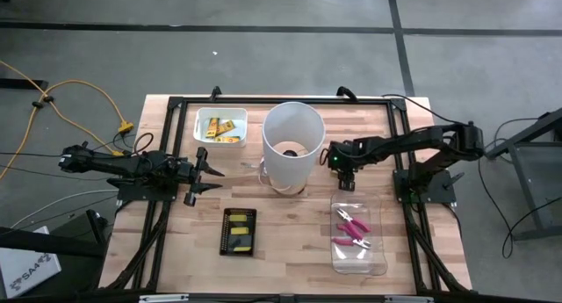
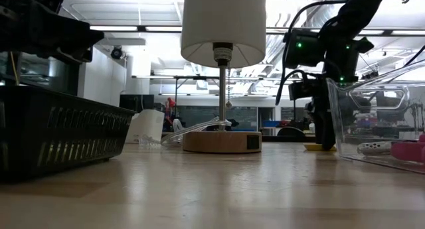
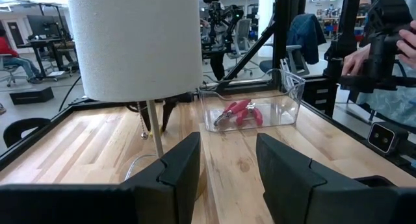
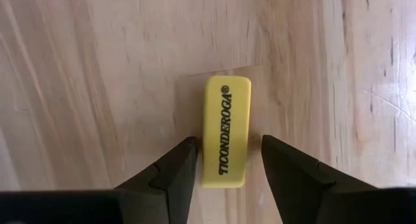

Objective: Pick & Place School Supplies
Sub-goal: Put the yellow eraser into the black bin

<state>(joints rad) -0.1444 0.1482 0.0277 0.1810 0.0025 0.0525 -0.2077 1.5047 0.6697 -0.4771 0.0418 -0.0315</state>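
Observation:
A yellow oblong eraser (image 4: 226, 113) printed TICONDEROGA lies flat on the wooden table, just right of the lamp. My right gripper (image 4: 227, 146) (image 1: 345, 180) points down over it, open, one finger on each long side with a narrow gap at both. In the low view the eraser (image 2: 317, 147) shows at the fingers' foot. More yellow pieces lie in a white tray (image 1: 219, 127) and a black tray (image 1: 239, 230). Two pink-handled pliers (image 1: 353, 231) lie in a clear bin (image 1: 358, 261). My left gripper (image 1: 207, 172) (image 3: 227, 165) waits open, level, left of the lamp.
The tall white lamp (image 1: 292, 145) on its round wooden base (image 2: 222, 141) stands mid-table, close beside my right gripper. The clear bin lies just nearer than the eraser. A black frame (image 1: 281, 101) rims the table. A person's hand (image 3: 408, 45) shows beyond the table's near side.

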